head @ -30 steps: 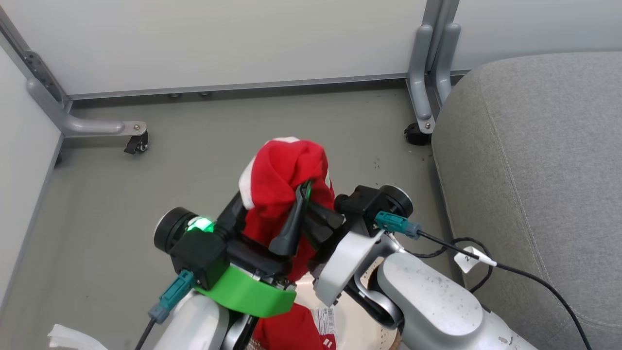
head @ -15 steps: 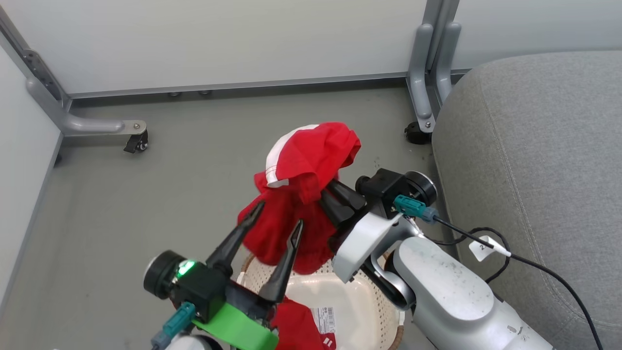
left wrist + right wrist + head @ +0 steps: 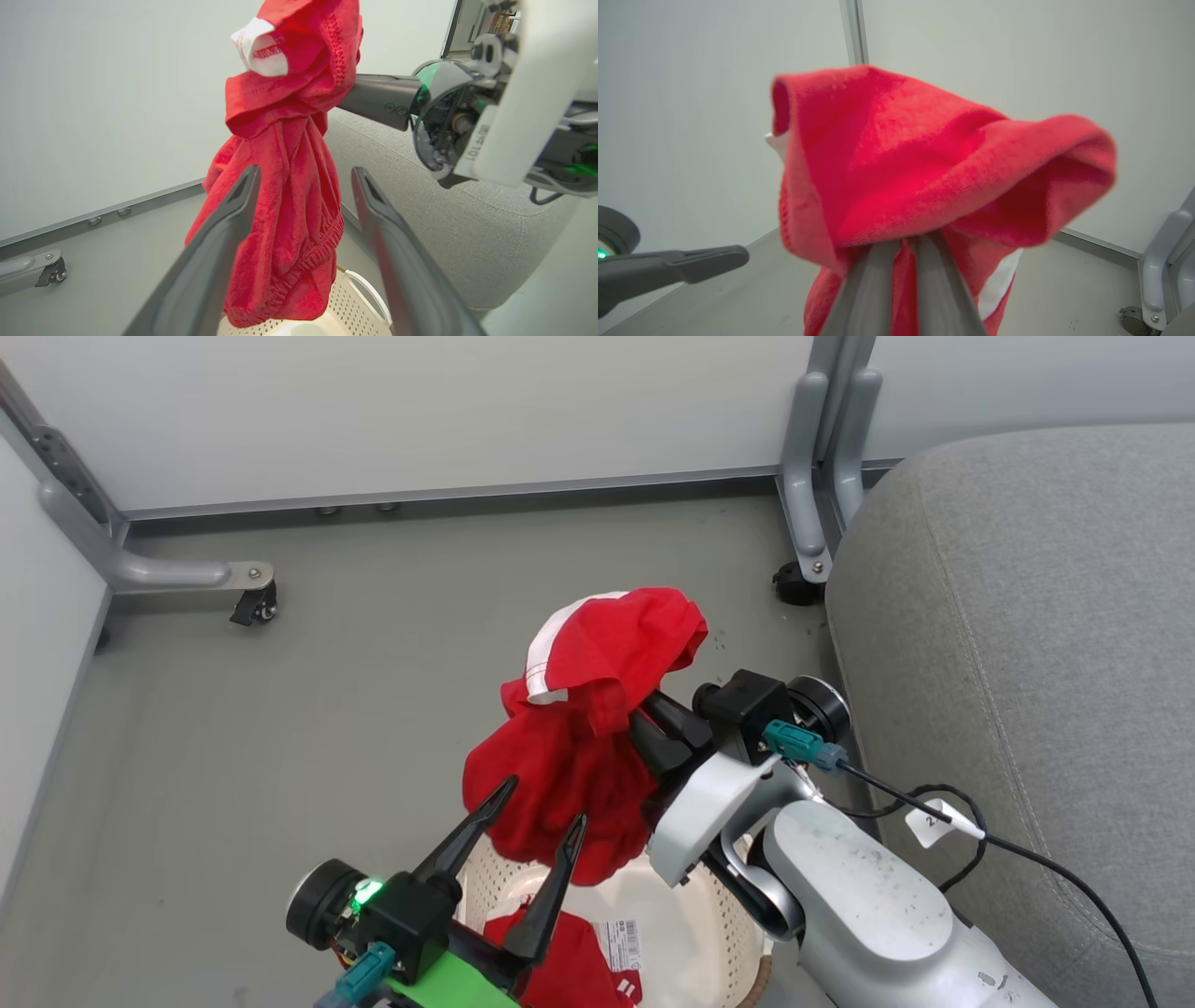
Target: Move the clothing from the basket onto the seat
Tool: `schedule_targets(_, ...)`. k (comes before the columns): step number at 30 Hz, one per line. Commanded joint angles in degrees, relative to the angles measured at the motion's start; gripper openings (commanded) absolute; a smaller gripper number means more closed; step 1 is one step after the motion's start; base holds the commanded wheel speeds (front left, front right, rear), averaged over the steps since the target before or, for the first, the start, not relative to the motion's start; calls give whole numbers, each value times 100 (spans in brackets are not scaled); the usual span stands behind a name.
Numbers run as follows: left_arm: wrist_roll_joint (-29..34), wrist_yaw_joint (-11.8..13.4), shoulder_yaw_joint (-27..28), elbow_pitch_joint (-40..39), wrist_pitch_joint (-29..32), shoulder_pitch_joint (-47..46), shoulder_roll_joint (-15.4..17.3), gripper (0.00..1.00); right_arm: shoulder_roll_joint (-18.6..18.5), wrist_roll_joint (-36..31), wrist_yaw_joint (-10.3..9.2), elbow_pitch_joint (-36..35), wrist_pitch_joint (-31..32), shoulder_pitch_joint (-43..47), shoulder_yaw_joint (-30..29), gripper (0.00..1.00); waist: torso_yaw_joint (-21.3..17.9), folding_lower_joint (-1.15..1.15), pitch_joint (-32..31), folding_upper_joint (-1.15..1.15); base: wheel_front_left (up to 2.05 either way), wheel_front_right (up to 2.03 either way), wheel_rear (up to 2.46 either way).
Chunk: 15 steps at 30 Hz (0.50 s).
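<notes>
1. The right gripper [image 3: 908, 242] is pinched tight on a bunched fold of the red garment [image 3: 597, 709]. The cloth drapes over its fingertips like a hood.
2. The garment hangs in the air above the far side of the basket [image 3: 695, 919], with its lowest hem just over the rim. The seat [image 3: 1027, 616] lies close by on the robot's right.
3. The left gripper [image 3: 544, 803] is spread wide and holds nothing. Its fingers flank the hanging cloth from below; whether they touch it cannot be told.
4. A second garment [image 3: 551, 966] lies crumpled in the bottom of the basket, beside the label [image 3: 624, 943].
5. The fabric looks plush, limp and light. It sags straight down from the single pinch and keeps no shape, so it should neither break nor strain the arm.
6. It will probably swing and trail as it is carried. The hem needs to clear the basket rim and the seat's edge.
7. A thick gathered fold, as held now, seems the safest hold. The ribbed hem at the lower edge or the seam by the white stripe [image 3: 541, 658] would also resist pulling out, while a thin single layer might slip.
8. For the second garment, its highest wrinkle looks like the best place to pinch.
</notes>
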Motion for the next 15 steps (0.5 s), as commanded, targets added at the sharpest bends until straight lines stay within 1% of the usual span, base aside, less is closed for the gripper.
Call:
schedule_targets(1, 68, 40, -5, -4, 11, 52, 54, 100, -17, -13, 0, -27, -5, 85, 3, 0, -54, 0, 25, 0, 0, 0, 0)
schedule_targets(4, 80, 55, -19, -6, 35, -10, 74, 100, -18, 11, 0, -31, -2, 79, 3, 0, -197, 0, 74, 0, 0, 0, 0)
schedule_targets(7, 89, 77, -21, -17, 61, -62, 105, 100, -16, 31, 0, -28, -13, 49, -22, 0, -421, 0, 147, 0, 0, 0, 0)
schedule_targets(10, 108, 103, -6, -57, 70, -132, 144, 100, -19, 11, 0, -17, -49, -13, -69, 0, -745, 0, 251, 0, 0, 0, 0)
schedule_targets(15, 152, 72, -82, -110, 158, -266, 221, 100, -16, -35, 0, 36, -107, -62, -256, 0, -1312, 0, 449, 0, 0, 0, 0)
